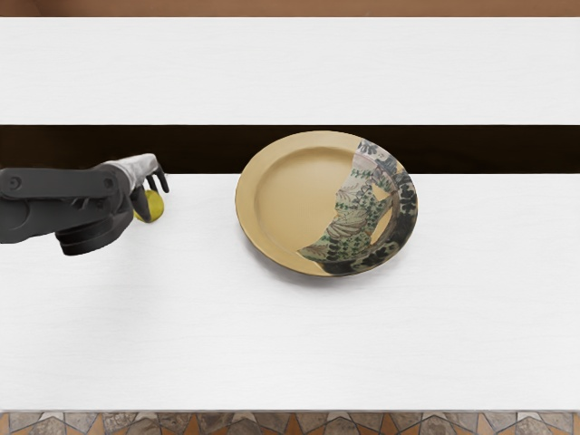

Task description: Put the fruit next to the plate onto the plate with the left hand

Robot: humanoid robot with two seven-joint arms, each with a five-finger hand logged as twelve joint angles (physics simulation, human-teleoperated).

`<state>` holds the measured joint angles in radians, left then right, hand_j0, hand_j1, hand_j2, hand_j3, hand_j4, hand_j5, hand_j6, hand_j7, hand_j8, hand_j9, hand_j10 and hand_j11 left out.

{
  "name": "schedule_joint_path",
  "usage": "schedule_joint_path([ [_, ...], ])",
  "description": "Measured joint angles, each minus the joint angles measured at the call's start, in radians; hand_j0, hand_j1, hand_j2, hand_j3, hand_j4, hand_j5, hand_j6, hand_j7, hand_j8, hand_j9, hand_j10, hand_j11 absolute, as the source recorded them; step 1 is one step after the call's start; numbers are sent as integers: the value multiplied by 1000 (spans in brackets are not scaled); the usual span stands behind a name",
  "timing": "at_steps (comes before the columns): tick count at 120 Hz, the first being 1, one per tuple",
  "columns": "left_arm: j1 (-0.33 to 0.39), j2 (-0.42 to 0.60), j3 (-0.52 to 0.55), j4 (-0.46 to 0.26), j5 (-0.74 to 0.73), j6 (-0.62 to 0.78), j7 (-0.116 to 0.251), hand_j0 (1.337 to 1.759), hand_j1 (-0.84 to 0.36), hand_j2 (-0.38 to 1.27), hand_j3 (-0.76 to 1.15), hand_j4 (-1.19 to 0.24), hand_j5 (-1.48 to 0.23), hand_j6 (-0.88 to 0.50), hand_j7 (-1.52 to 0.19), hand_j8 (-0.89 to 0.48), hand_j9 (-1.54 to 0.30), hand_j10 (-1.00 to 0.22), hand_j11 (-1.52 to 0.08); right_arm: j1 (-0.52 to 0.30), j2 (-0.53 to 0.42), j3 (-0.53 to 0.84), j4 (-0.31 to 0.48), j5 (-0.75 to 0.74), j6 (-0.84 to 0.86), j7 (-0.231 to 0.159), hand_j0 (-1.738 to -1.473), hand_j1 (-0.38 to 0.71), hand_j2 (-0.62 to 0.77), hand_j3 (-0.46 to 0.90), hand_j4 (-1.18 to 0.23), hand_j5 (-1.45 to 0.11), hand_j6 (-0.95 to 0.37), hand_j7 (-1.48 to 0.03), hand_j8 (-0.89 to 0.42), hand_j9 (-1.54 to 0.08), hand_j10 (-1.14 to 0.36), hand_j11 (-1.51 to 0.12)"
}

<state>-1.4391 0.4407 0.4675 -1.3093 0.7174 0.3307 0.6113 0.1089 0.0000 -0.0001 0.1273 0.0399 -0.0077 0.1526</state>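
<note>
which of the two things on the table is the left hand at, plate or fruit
The small yellow fruit, left of the plate: the left hand sits right over it, while the plate lies apart, untouched.

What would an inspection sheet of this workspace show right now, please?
Surface: white table, plain top.
Job's things: yellow fruit left of the plate, apart from it; the plate is tan with a leaf pattern on its right part, and no fruit is on it yet.
Clutter: nothing seen.
Grippers: left hand curled over the yellow fruit; whether it is lifted cannot be told. Right hand not in view.
Cables: nothing seen.
Surroundings: dark gap behind the table, white surface beyond, floor tiles below.
</note>
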Motion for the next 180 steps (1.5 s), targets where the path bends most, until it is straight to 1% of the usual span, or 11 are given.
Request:
schedule_joint_path([
  [18, 3, -23, 2, 23, -8, -2, 2, 1651, -274, 204, 0, -620, -663, -539, -700, -444, -751, -571, -746, 0, 0, 0, 0, 0, 0, 0, -1658, -323, -4, 0, -22, -29, -23, -29, -22, -29, -22, -29],
  [44, 25, -29, 1, 32, -1, -5, 1, 1647, -256, 343, 0, -796, -870, -571, -918, -496, -973, -640, -992, 0, 0, 0, 0, 0, 0, -1, -1658, -323, -4, 0, -22, -29, -23, -29, -23, -29, -22, -29],
  [59, 35, -30, 0, 33, 2, -7, 1, 1641, -249, 232, -16, -849, -961, -556, -1013, -447, -1067, -626, -1098, 0, 0, 0, 0, 0, 0, 0, -1658, -323, -4, 0, -22, -29, -23, -29, -23, -29, -22, -29],
  [68, 37, -29, 1, 33, 2, -8, 2, 1628, -277, 155, 228, -877, -978, -531, -1040, -423, -1089, -627, -1137, 0, 0, 0, 0, 0, 0, -1, -1658, -323, -4, 0, -22, -29, -22, -29, -22, -29, -22, -29],
  [77, 36, -27, 2, 32, -4, -9, 1, 1625, -310, 226, 182, -893, -994, -505, -1055, -387, -1102, -596, -1167, 0, 0, 0, 0, 0, 0, -1, -1658, -323, -4, 0, -22, -29, -22, -29, -22, -29, -22, -29],
  [90, 27, -28, 2, 26, -13, -15, 0, 1634, -310, 174, 166, -896, -1029, -468, -1082, -363, -1114, -569, -1193, 0, 0, 0, 0, 0, 0, -1, -1658, -323, -4, 0, -22, -29, -22, -29, -22, -29, -22, -29],
  [102, -28, -25, 2, 12, -51, -31, 0, 1634, -259, 146, 102, -884, -1077, -499, -1106, -368, -1134, -576, -1210, 0, 0, 0, 0, 0, 0, -1, -1658, -323, -4, 0, -22, -29, -23, -29, -22, -29, -22, -29],
  [114, -134, -22, 2, -16, -125, -79, 0, 1634, -209, 64, 62, -878, -1103, -538, -1127, -404, -1157, -603, -1220, 0, 0, 0, 0, 0, 0, -1, -1658, -323, -4, 0, -22, -29, -23, -29, -22, -29, -22, -29],
  [132, -278, -25, -4, -59, -268, -174, 0, 1635, -264, 176, 30, -876, -1118, -495, -1151, -369, -1182, -577, -1228, 1, 0, 0, 0, 0, 0, -1, -1658, -323, -4, 0, -22, -29, -22, -29, -22, -29, -22, -29],
  [163, -363, -108, -143, -108, -430, -290, 0, 1635, -306, 219, 8, -865, -1152, -444, -1176, -306, -1206, -532, -1229, 2, 0, 0, 0, 0, 0, -1, -1658, -323, -4, 0, -22, -29, -22, -29, -22, -29, -22, -29],
  [180, -358, -180, -203, -95, -462, -301, 0, 1636, -313, 245, 4, -858, -1168, -435, -1184, -299, -1206, -526, -1226, 3, 0, 0, 0, 0, 0, -1, -1658, -323, -4, 0, -22, -29, -22, -29, -22, -29, -22, -29],
])
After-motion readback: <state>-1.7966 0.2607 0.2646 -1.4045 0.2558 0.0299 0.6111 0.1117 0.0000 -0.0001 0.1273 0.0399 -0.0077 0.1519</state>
